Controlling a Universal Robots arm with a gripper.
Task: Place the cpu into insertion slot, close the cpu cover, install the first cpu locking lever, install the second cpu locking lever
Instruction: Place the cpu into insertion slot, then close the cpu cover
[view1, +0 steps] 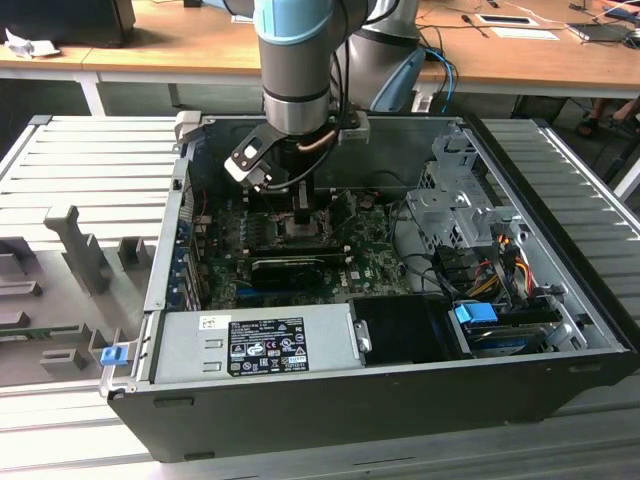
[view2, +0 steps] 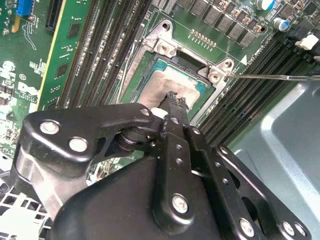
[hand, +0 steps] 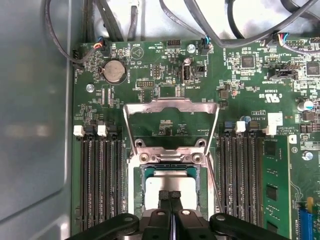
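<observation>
We see a grey bench (view1: 100, 160) of long ribbed metal slats running from the exterior view's left to its right. An open computer case (view1: 380, 405) lies on its side directly on the slats and takes up the middle and right of the bench. Bare slats show on its left, along its far right and in front of it. On the left, close beside the case, stand grey fixture blocks: a tall notched upright (view1: 78, 245), a smaller block (view1: 132, 252) just beside it, and a low slotted block (view1: 62, 357) nearer to us. A small blue piece (view1: 113, 354) sits at the case's near left corner.
</observation>
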